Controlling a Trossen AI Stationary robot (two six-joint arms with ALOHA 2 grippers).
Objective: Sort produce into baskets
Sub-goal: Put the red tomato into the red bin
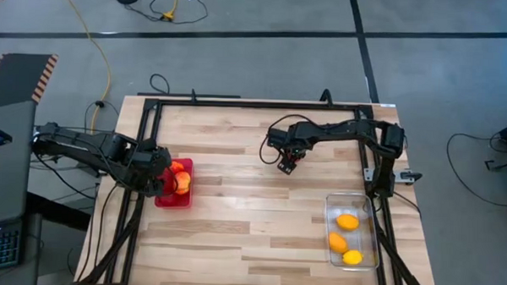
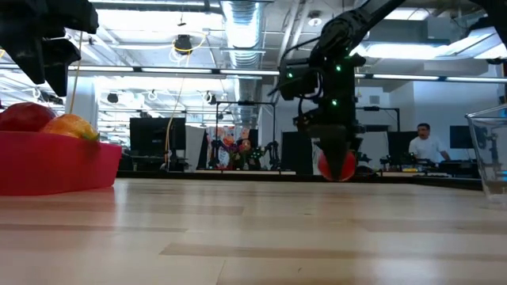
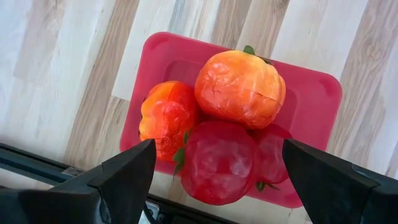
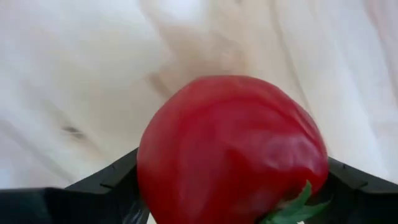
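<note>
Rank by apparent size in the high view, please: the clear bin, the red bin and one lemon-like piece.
1. clear bin
2. red bin, partly hidden under the left gripper
3. lemon-like piece, smallest

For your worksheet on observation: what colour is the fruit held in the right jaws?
Red fruit with a green leaf, clearest in the right wrist view.

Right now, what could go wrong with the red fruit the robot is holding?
1. The right hand holds the red fruit above the table, far from the red basket; it could slip and roll away.
2. That basket is already piled with fruit, so one more may tumble out.
3. The left hand hangs open over the basket, so the arms could bump.
</note>
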